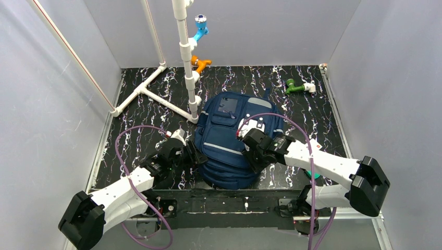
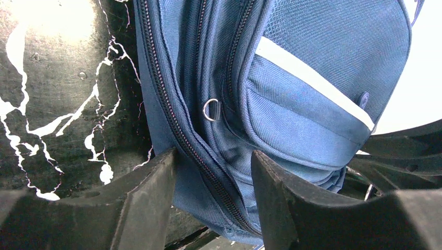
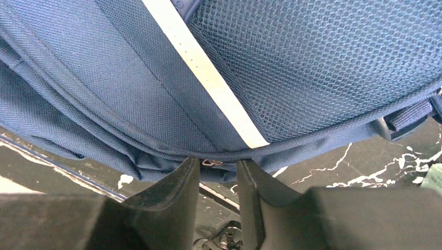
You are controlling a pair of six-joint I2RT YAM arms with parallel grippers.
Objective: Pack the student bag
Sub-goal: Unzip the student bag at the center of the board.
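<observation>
The student bag (image 1: 225,151), a navy-blue fabric backpack, lies flat and front up in the middle of the scene, its top toward the far side. A thin grey stripe crosses its front pocket. The side zip is closed.

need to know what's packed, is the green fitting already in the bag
No, the green fitting lies on the table beyond the bag, apart from it.

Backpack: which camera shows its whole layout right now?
Top external: nearly the whole navy backpack is visible, front up. Left wrist shows only its side zippers, D-ring and striped front pocket; right wrist only mesh and stripe.
</observation>
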